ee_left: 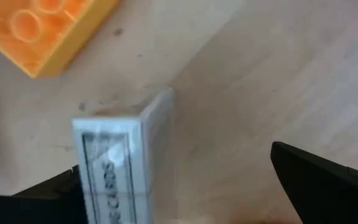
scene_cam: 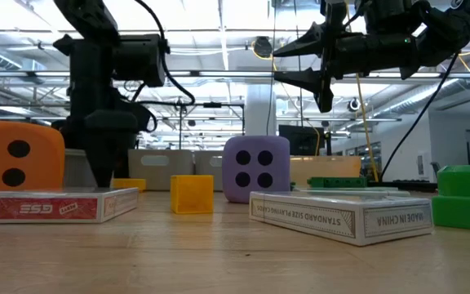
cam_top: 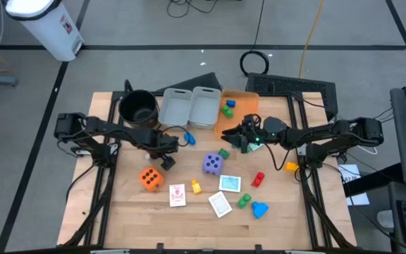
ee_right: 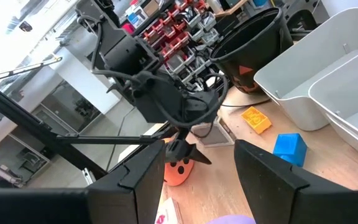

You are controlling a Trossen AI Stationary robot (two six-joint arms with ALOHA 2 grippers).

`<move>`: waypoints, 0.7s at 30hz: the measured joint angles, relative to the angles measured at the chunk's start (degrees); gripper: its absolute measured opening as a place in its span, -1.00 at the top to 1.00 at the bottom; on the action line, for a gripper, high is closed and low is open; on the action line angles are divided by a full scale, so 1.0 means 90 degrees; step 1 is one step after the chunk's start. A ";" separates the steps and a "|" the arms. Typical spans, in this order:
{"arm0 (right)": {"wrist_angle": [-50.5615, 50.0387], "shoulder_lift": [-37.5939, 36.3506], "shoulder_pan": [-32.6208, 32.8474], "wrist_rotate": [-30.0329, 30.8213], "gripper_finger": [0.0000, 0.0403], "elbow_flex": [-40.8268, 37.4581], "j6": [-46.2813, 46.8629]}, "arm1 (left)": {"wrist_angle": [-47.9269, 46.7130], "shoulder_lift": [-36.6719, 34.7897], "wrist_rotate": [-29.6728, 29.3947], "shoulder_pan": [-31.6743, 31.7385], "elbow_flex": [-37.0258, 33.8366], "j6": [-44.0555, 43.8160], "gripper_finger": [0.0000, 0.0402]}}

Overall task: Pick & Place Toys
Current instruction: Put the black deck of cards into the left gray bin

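Step in hand, as I judge it: approach for a pick with my left arm. No toy is gripped yet.

1. The tabletop [cam_top: 118, 212] carries most of the toys loose across its middle and 6 o'clock half. The grey bins [cam_top: 176, 106] and the orange bin [cam_top: 245, 99] sit toward 12 o'clock; the orange bin already holds a few blocks.
2. The orange die [cam_top: 150, 178] lies at 8 o'clock from my left gripper [cam_top: 166, 162]. The purple die [cam_top: 212, 164] lies at 3 o'clock from it.
3. My left fingers [ee_left: 328, 180] stand wide, pointing down, with a standing white card box between them, not yet gripped. The red-faced card box [cam_top: 177, 194] lies flat on the tabletop, just beside them at 5 o'clock.
4. The yellow block [cam_top: 195, 186] lies just beside that card box, at 2 o'clock from it.
5. My right gripper [cam_top: 244, 138] waits raised near the 6 o'clock edge of the orange bin, fingers partly apart and empty.

Next move, in my judgement: close the left fingers on the standing card box. The fingertips are low, so they may scrape the wood or nudge the yellow block.
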 joint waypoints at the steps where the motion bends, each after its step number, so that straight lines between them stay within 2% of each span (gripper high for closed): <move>1: 0.0000 0.0000 0.0000 0.0000 0.07 0.0000 0.0000 | -0.0006 0.0015 0.0000 -0.0001 -0.0002 -0.0008 -0.99; 10: 0.0000 0.0000 0.0000 0.0000 0.07 0.0000 0.0002 | -0.0030 -0.0003 0.0008 -0.0004 -0.0002 0.0024 -0.99; 21: -0.0001 0.0000 0.0000 0.0000 0.07 0.0000 0.0002 | -0.0034 -0.0003 0.0026 -0.0007 -0.0002 0.0561 -0.99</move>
